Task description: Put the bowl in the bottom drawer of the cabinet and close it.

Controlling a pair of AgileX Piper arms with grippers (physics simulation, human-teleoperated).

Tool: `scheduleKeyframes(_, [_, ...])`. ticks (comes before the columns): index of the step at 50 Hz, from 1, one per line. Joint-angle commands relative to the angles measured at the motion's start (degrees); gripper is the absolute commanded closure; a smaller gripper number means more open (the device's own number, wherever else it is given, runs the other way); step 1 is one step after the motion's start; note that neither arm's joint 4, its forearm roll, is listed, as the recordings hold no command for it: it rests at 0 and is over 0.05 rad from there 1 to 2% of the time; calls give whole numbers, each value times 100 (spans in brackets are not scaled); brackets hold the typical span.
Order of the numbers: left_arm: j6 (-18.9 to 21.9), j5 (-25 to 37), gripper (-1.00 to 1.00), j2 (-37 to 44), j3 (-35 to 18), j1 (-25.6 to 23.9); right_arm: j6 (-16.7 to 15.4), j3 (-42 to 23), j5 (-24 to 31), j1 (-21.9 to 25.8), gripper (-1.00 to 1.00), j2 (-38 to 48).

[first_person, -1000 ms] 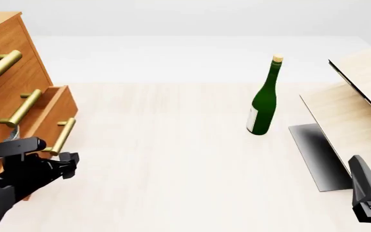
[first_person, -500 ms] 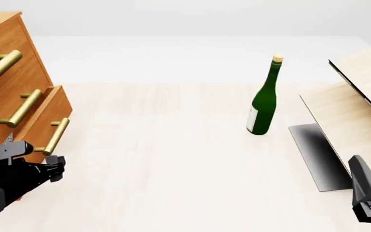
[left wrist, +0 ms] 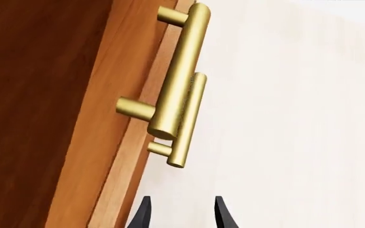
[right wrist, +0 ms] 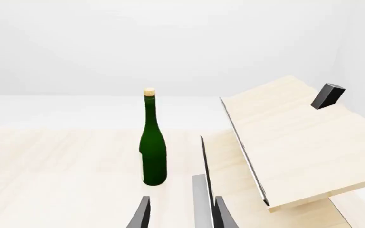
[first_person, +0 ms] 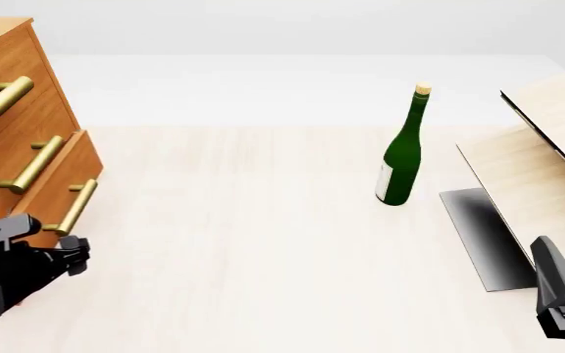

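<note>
The cabinet (first_person: 8,66) stands at the table's left edge with three brass bar handles. Its bottom drawer (first_person: 67,176) sticks out only slightly from the cabinet front. The bowl is out of view. My left gripper (first_person: 74,254) hovers low just in front of the bottom drawer's handle (first_person: 71,207), open and holding nothing. In the left wrist view that handle (left wrist: 177,71) is close ahead of the open fingertips (left wrist: 142,216), apart from them. At the near right, my right gripper (first_person: 547,254) rests open and empty.
A green bottle (first_person: 400,154) with a cork stands upright right of the table's middle. A pale slanted wooden structure (first_person: 547,147) on a grey base (first_person: 484,235) fills the right side, close to the right gripper.
The bottom drawer has slid inward from clearly open to almost flush. My left gripper has moved left with its front. The right arm has not moved.
</note>
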Motion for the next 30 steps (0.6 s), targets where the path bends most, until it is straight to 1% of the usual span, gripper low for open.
scheduleKeyframes(1, [-5,-56,-100,197,-9,282,1,0,1,0,-100,-2])
scheduleKeyframes(11, [-75,-39,-100,206,-8,660,0,0,0,0,-100,0])
scheduleKeyframes(17, [-122,-31,-100,164,-17,803,1,0,0,0,-100,-1])
scheduleKeyframes(20, [-181,-15,-100,127,-21,903,1,0,0,0,-100,1])
scheduleKeyframes(22, [-382,-1,-100,170,-47,975,-1,0,0,0,-100,1])
scheduleKeyframes(23, [-319,22,-100,131,-55,1007,1,0,0,0,-100,0])
scheduleKeyframes(26, [-358,2,-100,137,-48,1108,0,0,0,0,-100,-1])
scheduleKeyframes(30, [-509,16,-100,121,-47,1261,0,0,0,1,-100,0])
